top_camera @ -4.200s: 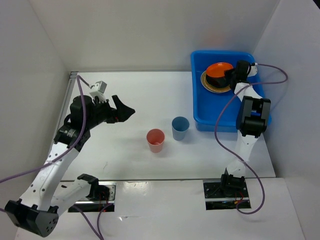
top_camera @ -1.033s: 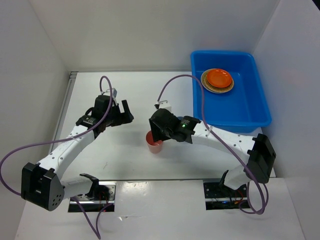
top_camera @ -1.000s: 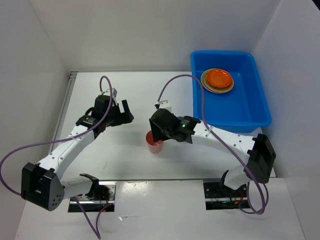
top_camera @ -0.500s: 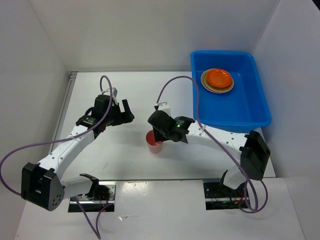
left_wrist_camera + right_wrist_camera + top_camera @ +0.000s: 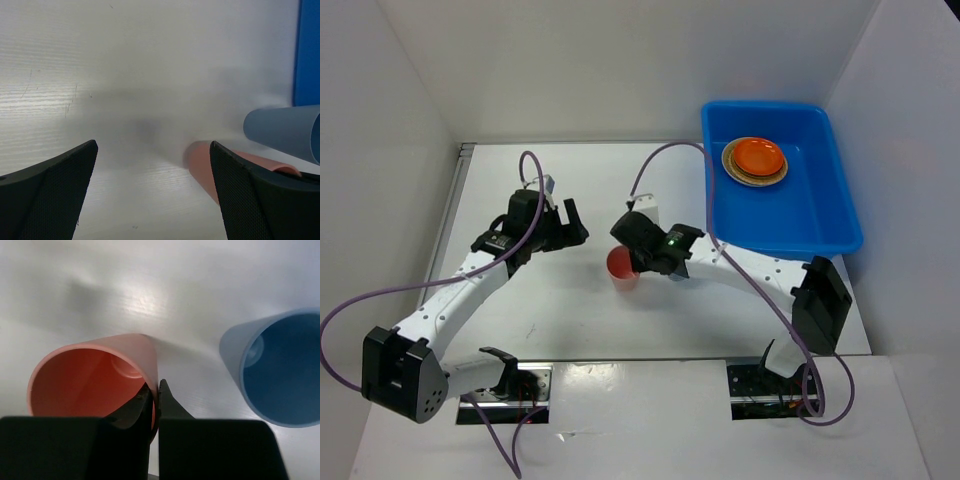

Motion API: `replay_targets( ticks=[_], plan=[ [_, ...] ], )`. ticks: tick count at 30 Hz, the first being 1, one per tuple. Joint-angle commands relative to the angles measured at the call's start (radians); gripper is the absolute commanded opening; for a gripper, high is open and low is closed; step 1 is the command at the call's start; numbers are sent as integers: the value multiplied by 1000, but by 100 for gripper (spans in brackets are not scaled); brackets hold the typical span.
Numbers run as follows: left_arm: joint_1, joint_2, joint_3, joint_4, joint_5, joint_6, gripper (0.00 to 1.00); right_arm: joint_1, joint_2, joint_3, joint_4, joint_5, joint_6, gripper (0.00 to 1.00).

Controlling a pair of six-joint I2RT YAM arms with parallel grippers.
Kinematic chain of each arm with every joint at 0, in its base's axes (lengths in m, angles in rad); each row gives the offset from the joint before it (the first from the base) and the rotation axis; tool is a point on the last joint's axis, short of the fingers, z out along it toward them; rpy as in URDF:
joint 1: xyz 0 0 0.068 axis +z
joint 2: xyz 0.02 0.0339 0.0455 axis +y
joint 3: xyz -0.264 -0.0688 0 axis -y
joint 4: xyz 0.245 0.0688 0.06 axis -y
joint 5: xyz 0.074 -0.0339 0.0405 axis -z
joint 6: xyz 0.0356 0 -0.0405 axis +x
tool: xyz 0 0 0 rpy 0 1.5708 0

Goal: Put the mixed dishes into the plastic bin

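Step in hand is grasping 1 pink cup (image 5: 90, 375) mid-table beside the blue cup (image 5: 280, 365): right gripper (image 5: 155, 390) pinches its wall, left gripper (image 5: 154, 150) stands spread, empty; next, judged: lift and carry into the plastic bin (image 5: 820, 235).

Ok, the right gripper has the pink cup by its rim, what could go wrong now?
The right gripper pinches the pink cup by one thin stretch of wall, so the cup may tilt or slip when lifted. The blue cup stands close beside it, and the arm could knock it over on the way to the bin.
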Motion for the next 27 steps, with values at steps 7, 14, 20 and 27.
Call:
replay_targets(
  ticks=[7, 14, 20, 27],
  plan=[
    [25, -33, -20, 16, 14, 10, 99, -206, -245, 247, 119, 135, -75, 0],
    [34, -24, -29, 45, 95, 10, 99, -689, -272, 262, 227, -30, -41, 0],
    [34, -2, -20, 56, 163, 45, 99, -853, -126, 280, 156, -83, -30, 0],
    [34, 7, -10, 56, 163, 54, 99, -941, -65, 110, 187, -158, -24, 0]
  ],
)
